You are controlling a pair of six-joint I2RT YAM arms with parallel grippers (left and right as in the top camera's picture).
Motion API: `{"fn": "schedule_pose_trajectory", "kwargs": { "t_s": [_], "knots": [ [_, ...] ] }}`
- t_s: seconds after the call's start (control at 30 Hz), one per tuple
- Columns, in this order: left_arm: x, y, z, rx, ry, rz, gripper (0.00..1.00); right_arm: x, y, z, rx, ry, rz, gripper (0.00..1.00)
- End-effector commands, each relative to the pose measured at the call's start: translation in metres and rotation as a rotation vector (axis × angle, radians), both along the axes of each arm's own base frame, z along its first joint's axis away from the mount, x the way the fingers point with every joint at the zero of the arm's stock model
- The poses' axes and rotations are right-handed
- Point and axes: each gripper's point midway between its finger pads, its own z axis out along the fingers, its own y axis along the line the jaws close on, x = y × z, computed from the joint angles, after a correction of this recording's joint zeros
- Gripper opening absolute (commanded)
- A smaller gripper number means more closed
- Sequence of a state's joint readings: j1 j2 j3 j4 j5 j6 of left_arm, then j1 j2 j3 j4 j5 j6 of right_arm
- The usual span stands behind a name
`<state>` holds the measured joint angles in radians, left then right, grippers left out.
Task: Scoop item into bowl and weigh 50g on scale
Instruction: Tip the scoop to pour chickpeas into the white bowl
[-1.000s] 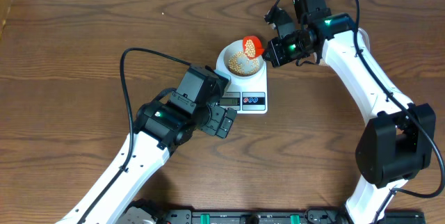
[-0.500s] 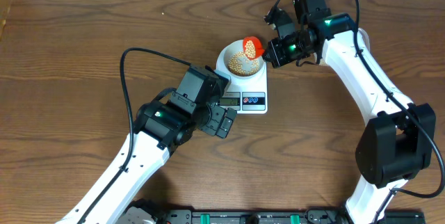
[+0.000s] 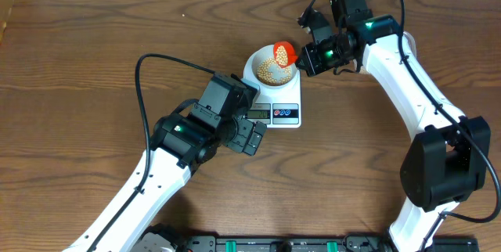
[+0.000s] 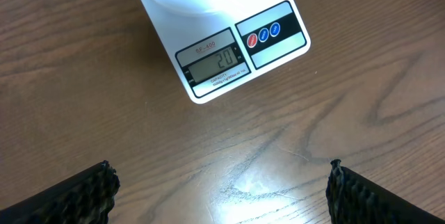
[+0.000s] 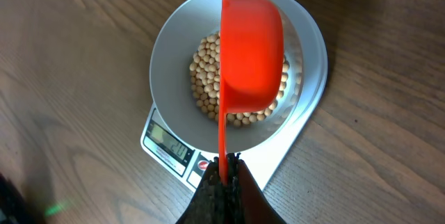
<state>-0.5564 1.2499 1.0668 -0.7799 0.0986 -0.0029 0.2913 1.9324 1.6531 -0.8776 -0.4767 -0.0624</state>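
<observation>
The right gripper is clamped tight on the thin handle of an orange scoop, its two fingers pressed together around the handle's end. The handle runs straight out from the jaws, and the cup hangs over the bowl, toward the side nearer that arm. From the right wrist the cup shows only its smooth outer side, so its inside cannot be seen. It covers part of the beans beneath it; whether it touches them cannot be told.

The beans lie in a loose tan pile in the bottom of the bowl, well below the rim. The bowl sits on the round platform of the scale, about as wide as the platform. The scale's grey display shows digits that look like 20, and beside it is a dark panel with one red and two blue buttons.

The left gripper is spread wide with nothing between its fingers, which show only as dark tips at the lower corners of the left wrist view. It hangs over the bare wooden table just in front of the scale's display end, apart from the scale and pointed toward it.
</observation>
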Motion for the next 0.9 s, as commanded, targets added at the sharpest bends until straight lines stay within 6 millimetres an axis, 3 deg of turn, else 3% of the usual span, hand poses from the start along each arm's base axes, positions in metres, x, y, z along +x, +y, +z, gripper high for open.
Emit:
{"fn": "schedule_pose_trajectory", "kwargs": {
  "t_s": [0.0, 0.87],
  "knots": [
    [0.0018, 0.0013, 0.003, 0.0, -0.009, 0.007, 0.98, 0.0017, 0.0033, 0.0183, 0.014, -0.049, 0.018, 0.01],
    [0.0018, 0.0013, 0.0029, 0.0, -0.008, 0.007, 0.98, 0.0018, 0.0046, 0.0192, 0.007, -0.085, 0.072, 0.01]
  ]
}}
